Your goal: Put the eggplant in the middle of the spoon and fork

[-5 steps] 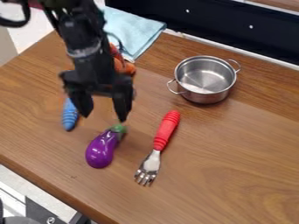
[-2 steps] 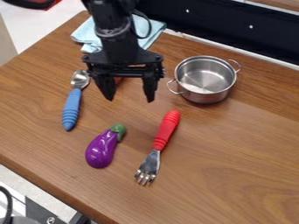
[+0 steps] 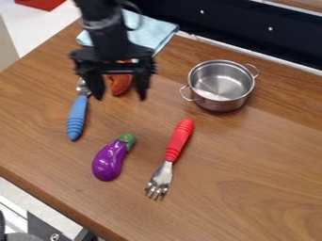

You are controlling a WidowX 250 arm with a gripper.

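Observation:
The gripper (image 3: pixel 120 98) hangs open over the upper left part of the table, above and behind the eggplant, with nothing held between its fingers. Purple with a green cap, the eggplant (image 3: pixel 109 161) lies on the wood between the two utensils. To its left is the spoon (image 3: pixel 76 117), blue handle toward the front, its metal bowl partly hidden behind the gripper. To its right lies the fork (image 3: pixel 178 141), red handle toward the back and metal tines toward the front edge.
A metal pot (image 3: pixel 221 86) with two handles stands at the back right. Behind the gripper, an orange-red object (image 3: pixel 120 84) is partly covered, and a light blue cloth (image 3: pixel 148 33) lies at the back. The wooden table's (image 3: pixel 63 205) front edge runs along the lower left.
The gripper first moved right and up in the view, away from the eggplant, then back a little to the left. The eggplant, spoon, fork and pot have stayed where they were.

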